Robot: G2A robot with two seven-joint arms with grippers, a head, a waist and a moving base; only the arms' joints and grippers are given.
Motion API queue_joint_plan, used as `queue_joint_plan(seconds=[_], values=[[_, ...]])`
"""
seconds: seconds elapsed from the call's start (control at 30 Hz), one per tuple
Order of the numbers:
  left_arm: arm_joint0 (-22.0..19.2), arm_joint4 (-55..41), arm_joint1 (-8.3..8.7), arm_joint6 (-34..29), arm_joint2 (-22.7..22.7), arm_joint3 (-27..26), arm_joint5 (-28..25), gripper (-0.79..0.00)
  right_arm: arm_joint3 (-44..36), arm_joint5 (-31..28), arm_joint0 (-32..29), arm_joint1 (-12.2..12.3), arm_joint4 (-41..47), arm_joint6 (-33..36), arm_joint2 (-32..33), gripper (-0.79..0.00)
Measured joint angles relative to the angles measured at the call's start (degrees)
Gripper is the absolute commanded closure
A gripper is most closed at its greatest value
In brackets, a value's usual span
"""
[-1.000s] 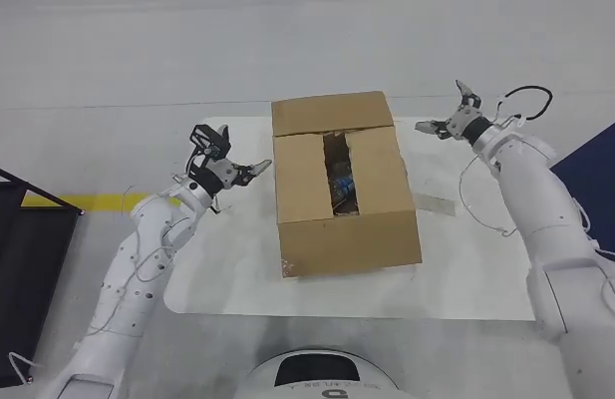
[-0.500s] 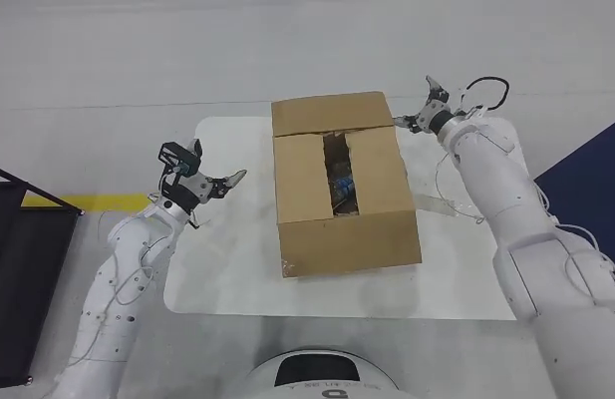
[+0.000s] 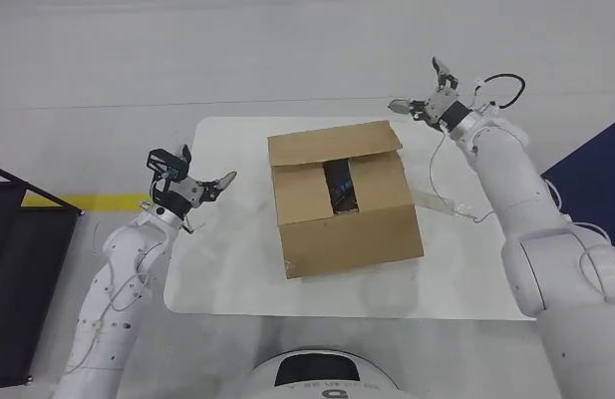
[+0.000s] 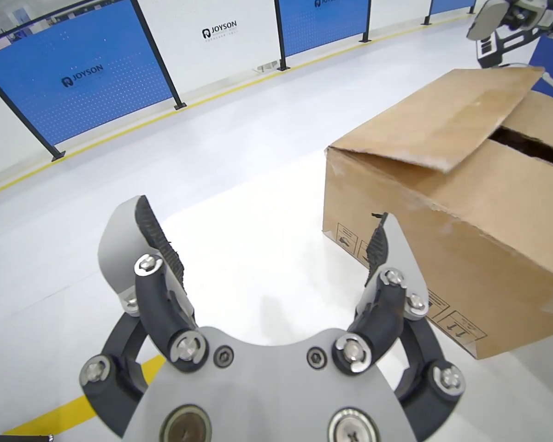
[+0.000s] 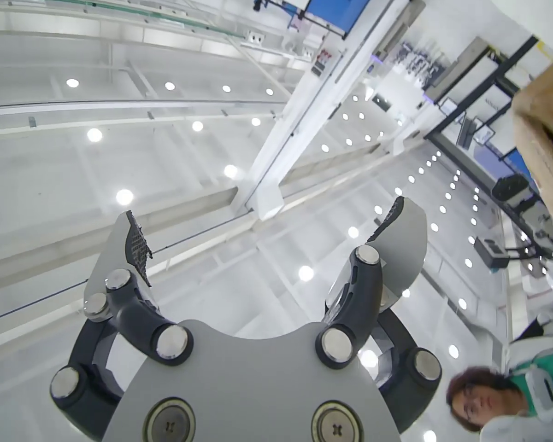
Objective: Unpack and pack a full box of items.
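Note:
A brown cardboard box (image 3: 345, 214) stands mid-table, slightly skewed. Its top flaps leave a narrow gap in which dark items (image 3: 339, 186) show. The far flap (image 3: 332, 143) is raised at a slant; it also shows in the left wrist view as the flap (image 4: 447, 117). My left gripper (image 3: 207, 176) hovers open and empty over the table's left edge, well clear of the box (image 4: 465, 213). The same gripper (image 4: 262, 213) faces the box's side. My right gripper (image 3: 417, 88) is open and empty beyond the box's far right corner. That gripper (image 5: 265, 211) points up at the ceiling, with the box corner (image 5: 541, 126) beside it.
The white table (image 3: 227, 269) has bare room left of and in front of the box. A pale strip (image 3: 439, 204) lies on the table right of the box. A black rack (image 3: 18, 259) stands on the floor at the far left.
The box has turned slightly and its far flap now tilts up. My left gripper drew back to the left, away from the box. My right gripper moved in to the far corner, then lifted.

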Motion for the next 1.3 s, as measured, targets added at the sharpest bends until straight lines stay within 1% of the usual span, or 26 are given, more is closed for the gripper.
queue_joint_plan(seconds=[0.07, 0.23, 0.3, 0.37, 0.47, 0.63, 0.77, 0.83, 0.93, 0.97, 1.0, 1.03, 1.07, 1.17, 1.3], values=[[-0.2, -0.1, -0.01, -0.1, 0.1, 0.3, 0.1, -0.785, -0.3, 1.2, 0.2, 0.4, -3.1, 2.1, -0.9, -0.785], [-0.9, -0.6, -0.07, -0.6, 0.3, 1.0, 0.4, -0.785, -0.6, 1.0, 1.1, 1.6, -13.2, 4.9, -4.0, -0.785], [-1.4, -0.6, -0.10, -0.9, 0.6, 1.3, 0.5, -0.785, -0.6, 0.2, 1.5, 2.1, -16.8, 7.4, -4.9, -0.785], [-1.9, -0.5, -0.14, -1.2, 0.9, 1.7, 0.5, -0.785, -0.3, -1.6, 1.9, 2.7, -18.9, 9.6, -5.1, -0.785], [-2.6, -0.8, -0.23, -1.7, 1.4, 2.3, 0.7, -0.785, 0.0, -4.4, 2.2, 3.4, -19.0, 11.5, -4.3, -0.785], [-4.1, -3.8, -0.55, -4.3, 1.7, 3.5, 3.0, -0.785, 0.0, -4.3, 2.2, 3.4, -18.9, 11.4, -4.3, -0.785], [-4.1, -3.8, -0.55, -4.3, 1.7, 3.6, 3.0, -0.785, 0.0, -4.3, 2.1, 3.4, -18.9, 11.4, -4.3, -0.785], [-4.1, -3.8, -0.54, -4.3, 1.7, 3.6, 3.0, -0.785, -1.2, -5.8, 1.6, 3.3, -19.4, 9.9, -4.3, -0.785], [-4.1, -3.8, -0.54, -4.3, 1.7, 3.6, 3.0, -0.785, -7.2, -14.5, 0.0, 3.2, -22.1, 1.3, -4.5, -0.785], [-4.1, -3.8, -0.54, -4.3, 1.7, 3.6, 3.0, -0.785, -9.7, -18.6, -1.0, 3.5, -22.3, -0.7, -4.1, -0.785], [-4.1, -3.8, -0.54, -4.3, 1.7, 3.6, 3.0, -0.785, -11.3, -22.1, -1.7, 3.9, -22.8, -0.9, -3.7, -0.785], [-4.1, -3.8, -0.54, -4.3, 1.7, 3.6, 3.0, -0.785, -12.7, -25.8, -2.5, 4.4, -23.6, 0.1, -3.2, -0.785], [-4.1, -3.8, -0.54, -4.3, 1.7, 3.6, 3.0, -0.785, -14.5, -30.4, -3.5, 5.1, -24.8, 3.1, -2.4, -0.785], [-4.1, -3.8, -0.55, -4.3, 1.7, 3.6, 3.0, -0.785, -18.4, -38.7, -6.3, 6.8, -27.1, 10.9, -0.4, -0.785], [-4.1, -3.8, -0.54, -4.3, 1.7, 3.6, 3.0, -0.785, -23.6, -42.2, -10.0, 9.0, -30.5, 11.9, 2.4, -0.785]])
